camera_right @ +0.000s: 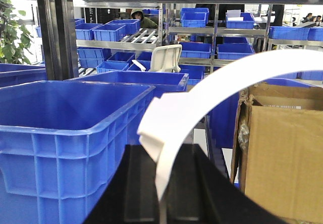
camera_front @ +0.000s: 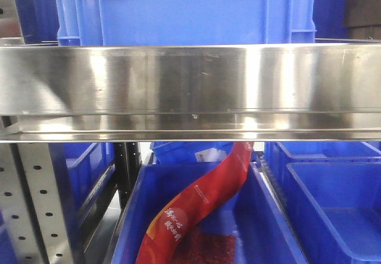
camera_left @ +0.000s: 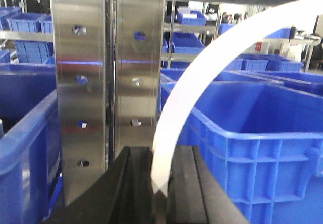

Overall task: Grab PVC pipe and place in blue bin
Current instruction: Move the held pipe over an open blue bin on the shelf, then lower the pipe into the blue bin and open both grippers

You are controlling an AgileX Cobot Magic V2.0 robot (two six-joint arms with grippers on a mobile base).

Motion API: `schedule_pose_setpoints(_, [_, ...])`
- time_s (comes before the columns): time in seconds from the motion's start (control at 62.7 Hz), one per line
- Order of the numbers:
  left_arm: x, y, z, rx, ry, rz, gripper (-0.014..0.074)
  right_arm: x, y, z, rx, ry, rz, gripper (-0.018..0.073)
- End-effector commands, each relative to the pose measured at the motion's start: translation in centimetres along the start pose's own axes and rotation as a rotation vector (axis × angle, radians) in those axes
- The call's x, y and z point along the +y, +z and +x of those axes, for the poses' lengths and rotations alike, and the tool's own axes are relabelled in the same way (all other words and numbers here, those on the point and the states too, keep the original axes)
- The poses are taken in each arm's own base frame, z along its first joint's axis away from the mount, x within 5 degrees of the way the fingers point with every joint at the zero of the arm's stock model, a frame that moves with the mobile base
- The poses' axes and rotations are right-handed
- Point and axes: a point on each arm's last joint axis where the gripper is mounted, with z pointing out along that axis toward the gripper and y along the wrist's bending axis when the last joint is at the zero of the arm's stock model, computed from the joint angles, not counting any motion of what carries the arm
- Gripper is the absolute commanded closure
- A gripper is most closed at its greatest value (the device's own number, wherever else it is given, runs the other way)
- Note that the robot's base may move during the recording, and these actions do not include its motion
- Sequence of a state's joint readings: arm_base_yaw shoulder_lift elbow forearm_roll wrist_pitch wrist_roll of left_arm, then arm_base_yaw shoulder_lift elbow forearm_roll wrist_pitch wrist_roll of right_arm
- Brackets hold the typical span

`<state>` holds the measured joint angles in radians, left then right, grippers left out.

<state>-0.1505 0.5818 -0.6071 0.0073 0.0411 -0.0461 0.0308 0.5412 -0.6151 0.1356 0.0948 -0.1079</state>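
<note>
Clamped in the left gripper [camera_left: 161, 186], rising from between its jaws and arcing right beside a blue bin [camera_left: 252, 153]: the PVC pipe [camera_left: 199, 77]. Pinched likewise in the right gripper [camera_right: 161, 188]: a second white strap [camera_right: 212, 95].

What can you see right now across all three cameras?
PVC pipe: white, one strap clamped in each wrist view; same piece or two, cannot tell.
Bins: many, blue, on racks all around.
Bag: one, red, in lower bin, front view.
Shelf rail: one, steel, across front view.
Perforated posts: two, steel, left wrist view.
Cardboard box: one, brown, right wrist view.
Plant: one, green, right wrist view.
Left gripper: black, shut on PVC pipe.
Right gripper: black, shut on PVC pipe.
</note>
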Motion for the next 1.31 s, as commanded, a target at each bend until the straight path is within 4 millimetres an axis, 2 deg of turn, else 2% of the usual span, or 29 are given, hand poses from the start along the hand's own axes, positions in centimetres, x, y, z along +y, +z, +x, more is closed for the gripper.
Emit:
schedule_pose_setpoints(0.0, [-0.1,-0.1,-0.5,-0.044,-0.008,0.008,0.0707,0.0,-0.1,-0.5,-0.052,-0.011,0.004,0.0727])
schedule_pose_setpoints(0.191, [-0.1,-0.1,-0.5,-0.037,-0.015,0.008,0.0707,-0.1,-0.1,-1.0,-0.114,0.011,0.010,0.0727])
schedule_pose_setpoints(0.255, [-0.1,0.0,-0.5,-0.034,-0.106,0.011,0.0707,-0.1,-0.1,-1.2,-0.125,0.047,0.010,0.0727])
schedule_pose_setpoints(0.319, [-0.4,0.2,-1.3,-0.026,-0.149,0.029,0.0707,0.0,0.4,-1.3,-0.073,0.056,0.000,0.0727])
schedule_pose_setpoints(0.494, [-1.9,2.3,-4.3,0.020,-0.080,0.121,0.0707,0.7,2.7,-3.0,0.028,0.055,-0.051,0.0727])
schedule_pose_setpoints(0.622, [-3.9,5.2,-5.7,0.051,-0.084,0.214,0.0707,2.0,5.3,-4.1,0.073,0.057,-0.126,0.0727])
schedule_pose_setpoints(0.813, [-7.5,10.1,-7.4,0.121,-0.054,0.315,0.0707,5.1,9.8,-4.8,0.128,0.056,-0.245,0.0727])
schedule_pose_setpoints(0.909, [-8.4,12.4,-8.7,0.186,-0.043,0.321,0.0707,6.5,11.5,-5.6,0.130,0.057,-0.287,0.0727])
schedule_pose_setpoints(1.084, [-9.9,16.7,-9.4,0.333,-0.018,0.318,0.0707,8.8,14.8,-6.6,0.140,0.056,-0.341,0.0727])
schedule_pose_setpoints(1.227, [-10.8,19.5,-10.3,0.338,-0.007,0.315,0.0707,10.4,17.4,-7.8,0.220,0.040,-0.377,0.0727])
schedule_pose_setpoints(1.291, [-11.1,20.9,-10.0,0.335,0.014,0.303,0.0707,10.9,18.7,-7.8,0.273,0.029,-0.388,0.0727])
